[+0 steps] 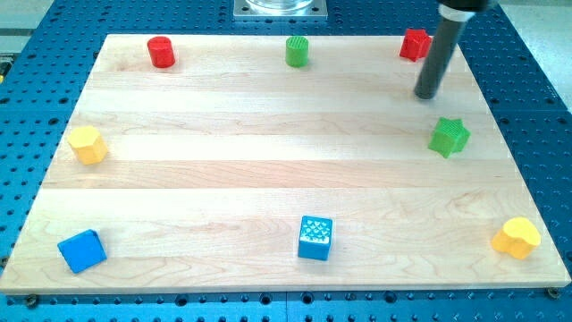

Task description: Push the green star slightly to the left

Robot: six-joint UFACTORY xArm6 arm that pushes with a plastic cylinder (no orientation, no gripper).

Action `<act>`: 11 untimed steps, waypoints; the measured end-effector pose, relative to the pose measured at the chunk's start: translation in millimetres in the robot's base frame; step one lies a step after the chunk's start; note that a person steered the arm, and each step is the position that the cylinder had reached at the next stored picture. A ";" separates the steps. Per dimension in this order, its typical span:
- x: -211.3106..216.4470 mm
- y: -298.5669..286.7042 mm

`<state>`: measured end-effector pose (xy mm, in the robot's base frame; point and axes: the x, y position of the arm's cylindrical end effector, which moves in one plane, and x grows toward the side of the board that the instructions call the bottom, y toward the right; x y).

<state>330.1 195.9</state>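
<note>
The green star lies on the wooden board at the view's right, about mid-height. My tip is the lower end of the dark rod that comes down from the view's top right. It stands a little above and to the left of the green star, apart from it, with a small gap of bare wood between them. A red block sits just above and left of the rod.
A red cylinder and a green cylinder sit along the top edge. A yellow block is at the left. A blue block, a blue cube and a yellow heart-like block lie along the bottom.
</note>
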 end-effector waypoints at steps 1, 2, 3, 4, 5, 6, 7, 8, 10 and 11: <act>0.0 -38.8; -0.1 -54.9; -1.7 -55.1; -1.7 -55.1; -1.8 -55.1; -1.8 -55.1; 24.1 -40.7; 67.8 14.3; 92.5 96.1; 134.6 93.5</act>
